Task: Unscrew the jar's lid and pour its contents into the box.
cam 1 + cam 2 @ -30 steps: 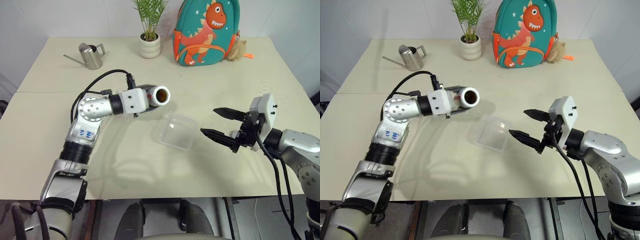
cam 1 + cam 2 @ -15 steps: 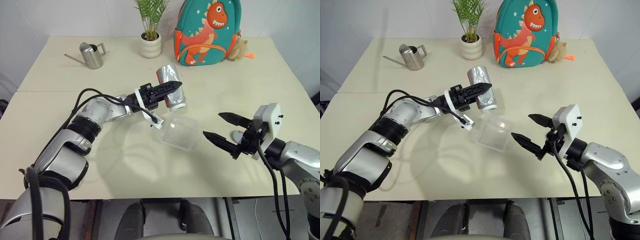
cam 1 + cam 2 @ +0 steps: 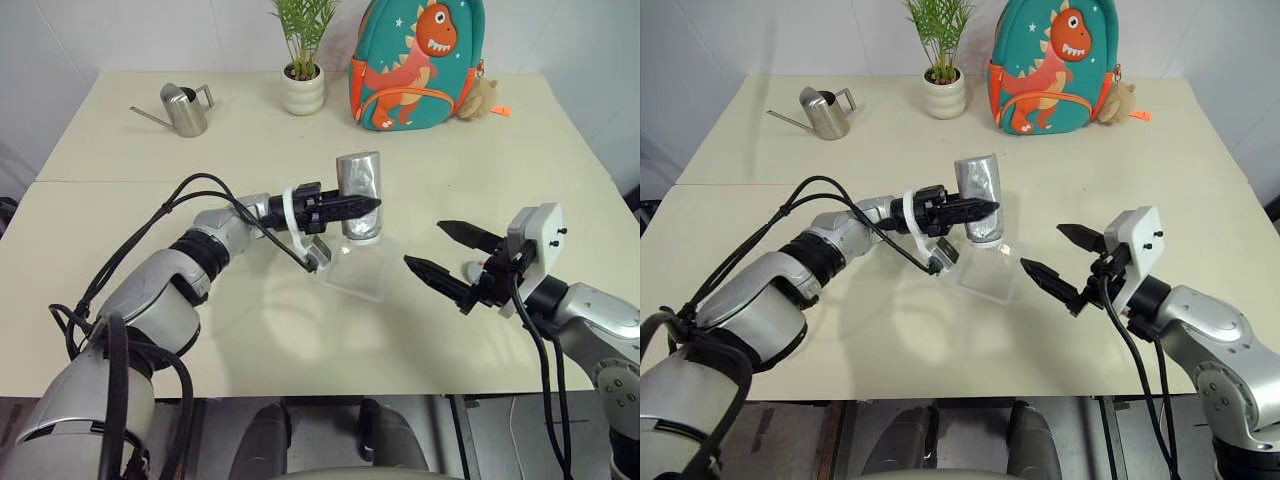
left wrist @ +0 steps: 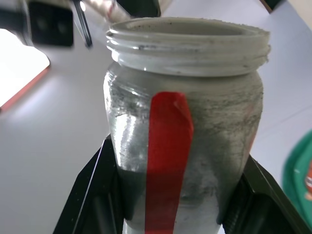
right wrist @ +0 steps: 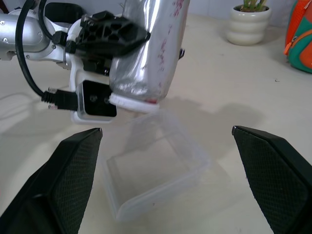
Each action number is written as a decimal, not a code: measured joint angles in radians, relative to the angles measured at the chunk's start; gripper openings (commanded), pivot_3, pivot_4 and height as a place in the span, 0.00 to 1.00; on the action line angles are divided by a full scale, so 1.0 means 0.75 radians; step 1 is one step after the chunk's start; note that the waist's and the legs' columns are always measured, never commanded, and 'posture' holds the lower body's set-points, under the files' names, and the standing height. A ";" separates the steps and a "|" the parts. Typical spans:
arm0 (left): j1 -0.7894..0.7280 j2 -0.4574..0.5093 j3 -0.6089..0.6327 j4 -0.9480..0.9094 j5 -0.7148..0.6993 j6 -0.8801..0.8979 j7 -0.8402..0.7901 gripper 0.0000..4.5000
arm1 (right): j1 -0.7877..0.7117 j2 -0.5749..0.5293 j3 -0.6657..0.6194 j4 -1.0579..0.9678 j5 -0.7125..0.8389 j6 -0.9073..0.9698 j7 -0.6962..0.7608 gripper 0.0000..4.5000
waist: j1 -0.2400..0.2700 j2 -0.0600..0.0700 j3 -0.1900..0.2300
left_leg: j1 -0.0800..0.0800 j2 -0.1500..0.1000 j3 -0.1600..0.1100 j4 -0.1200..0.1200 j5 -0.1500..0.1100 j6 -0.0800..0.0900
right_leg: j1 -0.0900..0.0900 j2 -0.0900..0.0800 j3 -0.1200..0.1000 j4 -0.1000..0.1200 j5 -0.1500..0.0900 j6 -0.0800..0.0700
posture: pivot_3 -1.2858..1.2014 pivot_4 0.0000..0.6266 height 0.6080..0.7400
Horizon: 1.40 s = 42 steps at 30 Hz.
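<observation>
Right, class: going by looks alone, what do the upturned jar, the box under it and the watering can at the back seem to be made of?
Jar: probably glass or plastic under a silvery, foil-like coat; the threaded neck is whitish, with a glossy red stripe down the side.
Box: clear, colourless plastic, thin-walled; the table shows through it.
Watering can: likely brushed steel, dull grey with soft highlights.

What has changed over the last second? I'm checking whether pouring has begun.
The left gripper has rolled the jar from lying sideways, mouth toward the camera, to mouth-down over the box, keeping its grip. The right gripper stayed open and empty beside the box.
</observation>
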State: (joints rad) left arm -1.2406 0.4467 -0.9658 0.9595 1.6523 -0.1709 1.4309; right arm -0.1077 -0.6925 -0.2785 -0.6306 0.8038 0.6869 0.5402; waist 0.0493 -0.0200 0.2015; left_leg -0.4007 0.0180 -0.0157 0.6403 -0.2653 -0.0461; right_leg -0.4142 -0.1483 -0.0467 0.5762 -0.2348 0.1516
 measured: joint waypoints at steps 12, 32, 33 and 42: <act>-0.126 -0.063 -0.153 0.148 0.042 0.146 0.059 0.43 | -0.050 0.067 0.069 0.003 -0.005 -0.005 -0.029 1.00 | 0.001 0.000 0.000 | -0.005 0.000 -0.001 0.010 -0.003 0.002 | 0.000 0.000 0.000 0.001 0.001 0.002 | 0.52 0.24 1.00; -0.243 -0.100 -0.307 0.274 0.024 0.156 0.100 0.43 | -0.091 0.126 0.158 0.059 -0.046 -0.043 -0.004 1.00 | -0.002 0.000 0.000 | -0.005 -0.001 0.000 0.011 -0.003 0.002 | 0.000 0.000 0.000 0.002 0.001 0.002 | 0.52 0.24 1.00; -0.243 -0.095 -0.306 0.273 0.019 0.147 0.100 0.43 | -0.091 0.126 0.158 0.060 -0.047 -0.043 -0.001 1.00 | -0.002 0.000 0.000 | -0.005 -0.001 0.000 0.011 -0.003 0.002 | 0.000 0.000 0.000 0.002 0.001 0.002 | 0.52 0.24 1.00; -0.238 0.057 -0.269 0.069 -0.135 -0.240 0.106 0.43 | -0.090 0.110 0.155 0.067 -0.045 -0.042 0.048 1.00 | -0.005 0.000 0.000 | -0.005 0.000 0.000 0.011 -0.002 0.000 | 0.000 0.000 0.001 0.002 0.001 0.002 | 0.52 0.24 1.00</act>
State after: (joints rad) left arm -1.4193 0.4895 -1.1672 1.0115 1.5511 -0.3511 1.5102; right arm -0.1749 -0.6097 -0.1626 -0.5801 0.7701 0.6553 0.5761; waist 0.0458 -0.0200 0.2014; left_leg -0.4043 0.0177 -0.0158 0.6486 -0.2665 -0.0461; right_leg -0.4146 -0.1486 -0.0461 0.5779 -0.2338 0.1533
